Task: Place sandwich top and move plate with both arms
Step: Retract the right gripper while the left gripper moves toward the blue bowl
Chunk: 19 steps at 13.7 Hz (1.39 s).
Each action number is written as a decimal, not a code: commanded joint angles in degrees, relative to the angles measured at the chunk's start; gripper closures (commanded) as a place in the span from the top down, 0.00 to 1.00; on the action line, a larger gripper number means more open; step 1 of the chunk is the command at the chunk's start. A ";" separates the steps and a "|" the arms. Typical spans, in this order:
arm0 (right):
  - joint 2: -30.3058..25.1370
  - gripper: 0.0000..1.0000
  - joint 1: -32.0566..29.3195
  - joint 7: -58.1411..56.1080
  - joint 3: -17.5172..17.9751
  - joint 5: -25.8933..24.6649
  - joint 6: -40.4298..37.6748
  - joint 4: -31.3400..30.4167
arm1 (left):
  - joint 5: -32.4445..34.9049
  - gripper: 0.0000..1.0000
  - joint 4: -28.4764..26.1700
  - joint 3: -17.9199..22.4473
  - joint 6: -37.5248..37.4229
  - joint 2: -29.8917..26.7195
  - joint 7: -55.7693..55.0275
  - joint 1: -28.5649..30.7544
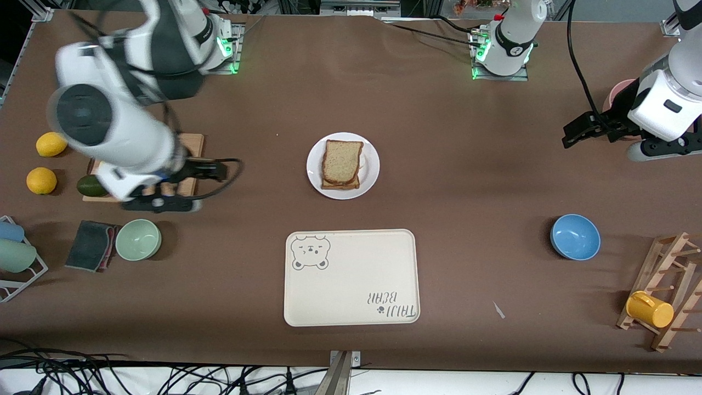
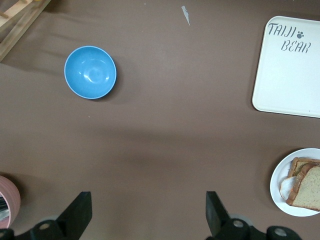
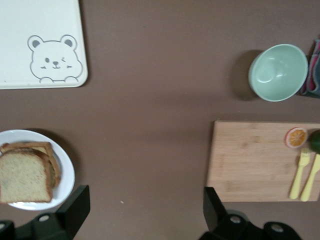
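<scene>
At the right arm's end of the table: two yellow lemons [image 1: 51, 144], a dark green avocado [image 1: 91, 186] and a pale wooden cutting board [image 3: 250, 160] carrying an orange fruit half [image 3: 296, 137] and two pale yellow plastic utensils [image 3: 305, 176]. Over bare tabletop beside this board, the right gripper [image 3: 145, 210], black fingers [image 3: 75, 207] spread wide, nothing between them. Nearer to the front camera than the board: a folded dark grey cloth [image 1: 89, 245] just beside a mint green bowl [image 1: 138, 239].

In the middle of the table: the round plain white plate [image 1: 369, 164], and on it the sandwich top [image 1: 342, 161], a light tan speckled bread slice with thin brown crust, lying on a darker slice. Nearer to the front camera, apart from the plate: a cream rectangular tray [image 1: 351, 277] with a winking bear drawing and the printed words "TAIJI BEAR" with a small paw mark.

Toward the left arm's end: a blue bowl [image 1: 575, 236], a wooden rack [image 1: 666, 288] with a yellow mug [image 1: 649, 309]. Above bare brown tabletop, the left gripper [image 2: 147, 212], fingers [image 2: 80, 210] also set wide apart and empty, beside a pink cup [image 2: 10, 200].
</scene>
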 commanded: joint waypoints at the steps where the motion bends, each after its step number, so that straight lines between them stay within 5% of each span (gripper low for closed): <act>1: -2.87 1.00 0.41 -11.87 -8.88 5.73 -4.17 -1.32 | 2.06 1.00 1.32 -0.39 -1.18 1.01 -0.26 -0.07; 3: -4.63 1.00 -0.81 -16.47 -10.76 5.40 -4.45 -2.10 | 2.33 1.00 1.41 -0.30 -1.18 2.07 -0.26 0.02; 5: -7.35 1.00 -4.15 -16.48 -8.93 3.39 -2.35 -4.30 | 5.04 1.00 1.23 -0.48 -1.10 3.12 -0.17 -0.33; 10: -14.99 1.00 -14.86 -15.78 3.10 -3.56 4.15 -13.34 | 5.23 1.00 0.97 -0.65 -0.31 8.21 -0.08 -1.03; 14: -20.71 1.00 -24.35 -16.74 9.18 -3.57 8.74 -19.52 | 3.74 1.00 0.79 -1.35 0.66 13.13 1.31 -1.38; 19: -23.45 1.00 -26.05 -15.95 9.28 -3.84 7.95 -19.52 | -0.12 1.00 0.71 -1.36 4.61 19.11 4.21 -1.47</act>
